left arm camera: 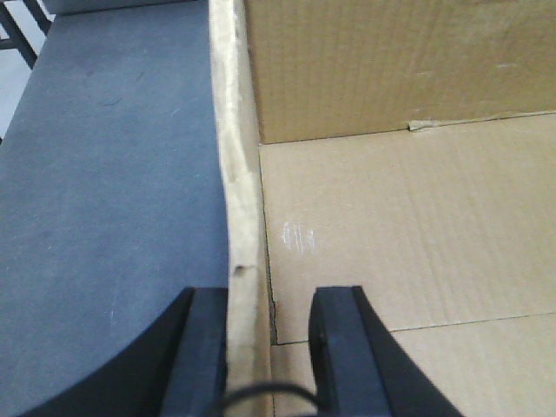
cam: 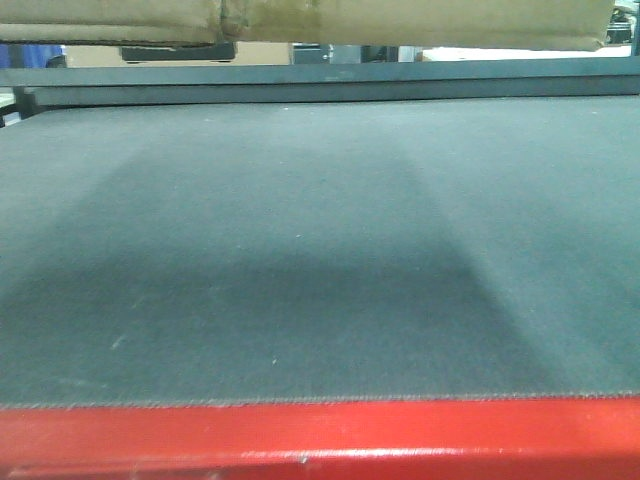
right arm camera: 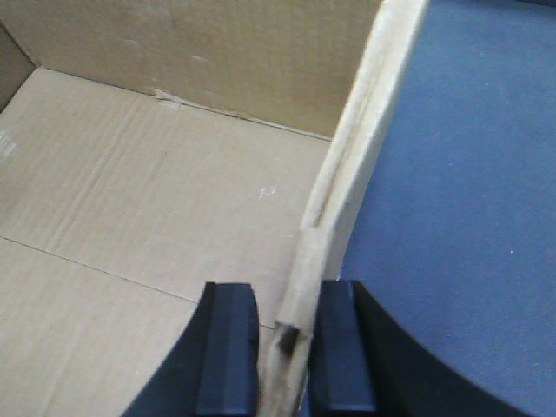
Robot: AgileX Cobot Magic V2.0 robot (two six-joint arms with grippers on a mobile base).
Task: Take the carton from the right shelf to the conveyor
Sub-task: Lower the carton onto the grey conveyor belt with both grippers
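- Left hand [left arm camera: 269,304] narrow, set astride the left wall of the carton [left arm camera: 391,217]. The outer finger [left arm camera: 195,347] is against the wall; the inner finger is just beside it, inside the carton.
- Carton is brown, corrugated and open at the top. The top rim of its left wall is bowed and frayed.
- Front view: the carton's underside runs along the top of the frame, clear of the conveyor [cam: 320,250], with a darker patch on the belt beneath.
- Red frame edge [cam: 320,435] borders the belt's near side.
- Right hand [right arm camera: 285,300] is clamped tight on the carton's right wall, with the rim crumpled between its fingers. Belt shows just outside that wall.
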